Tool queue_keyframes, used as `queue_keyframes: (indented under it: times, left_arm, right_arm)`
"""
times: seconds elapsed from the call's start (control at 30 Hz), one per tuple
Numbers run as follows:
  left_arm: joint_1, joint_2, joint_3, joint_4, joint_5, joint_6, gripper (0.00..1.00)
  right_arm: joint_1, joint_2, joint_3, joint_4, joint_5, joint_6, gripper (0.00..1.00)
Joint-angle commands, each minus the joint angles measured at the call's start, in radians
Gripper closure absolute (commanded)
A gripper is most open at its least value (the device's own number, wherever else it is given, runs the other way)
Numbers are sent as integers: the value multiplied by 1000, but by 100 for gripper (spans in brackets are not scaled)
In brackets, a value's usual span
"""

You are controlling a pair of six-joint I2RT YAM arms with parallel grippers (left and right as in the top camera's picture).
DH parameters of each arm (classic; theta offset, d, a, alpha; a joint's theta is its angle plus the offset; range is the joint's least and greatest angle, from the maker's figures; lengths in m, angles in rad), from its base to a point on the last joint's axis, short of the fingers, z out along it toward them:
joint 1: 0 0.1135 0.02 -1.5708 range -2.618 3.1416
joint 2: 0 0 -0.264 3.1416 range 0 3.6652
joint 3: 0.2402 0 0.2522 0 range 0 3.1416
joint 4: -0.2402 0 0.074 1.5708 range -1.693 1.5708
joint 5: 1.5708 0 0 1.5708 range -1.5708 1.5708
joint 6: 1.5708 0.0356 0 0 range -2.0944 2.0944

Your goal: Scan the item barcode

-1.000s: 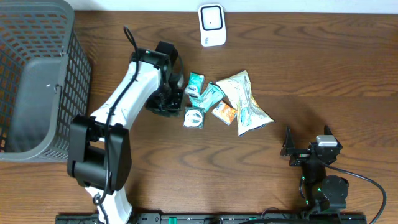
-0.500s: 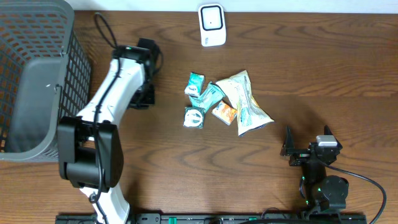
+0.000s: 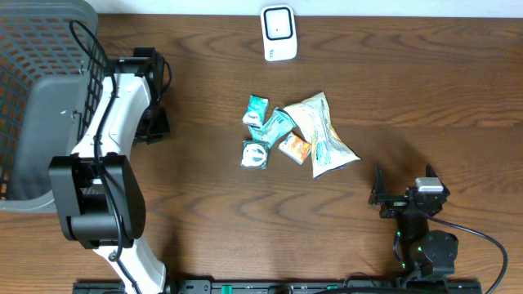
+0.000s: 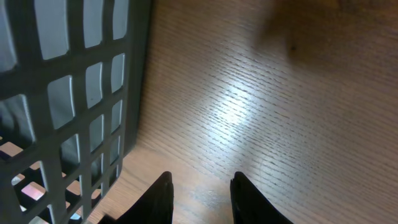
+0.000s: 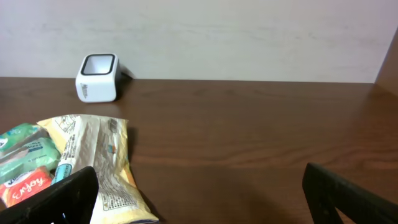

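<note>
The items lie in a small pile mid-table: two teal packets (image 3: 257,108), a dark green packet (image 3: 255,154), an orange packet (image 3: 295,147) and a pale yellow bag (image 3: 320,131). The white barcode scanner (image 3: 278,33) stands at the far edge. My left gripper (image 3: 154,122) hovers beside the basket, far left of the pile. In the left wrist view my left gripper (image 4: 200,177) is slightly open over bare wood, nothing between its fingers. My right gripper (image 3: 403,186) rests near the front right, wide open and empty. The right wrist view shows the bag (image 5: 99,162) and scanner (image 5: 97,77).
A grey mesh basket (image 3: 49,106) fills the left end of the table, and its wall (image 4: 81,93) stands close to the left fingers. The right arm's base (image 3: 425,245) sits at the front edge.
My left arm has swung left, away from the pile to the basket's side, with nothing in its jaws. The packets and the right arm have not moved.
</note>
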Motion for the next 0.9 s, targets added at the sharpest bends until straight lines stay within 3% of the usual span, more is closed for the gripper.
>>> queue_keyframes:
  times: [0.0, 0.87]
  left_arm:
    - [19, -20, 15, -7, -14, -8, 69]
    - [154, -20, 15, 11, -14, 17, 62]
  right_arm:
    - [3, -6, -1, -4, 1, -11, 1]
    - [3, -6, -1, -4, 2, -11, 1]
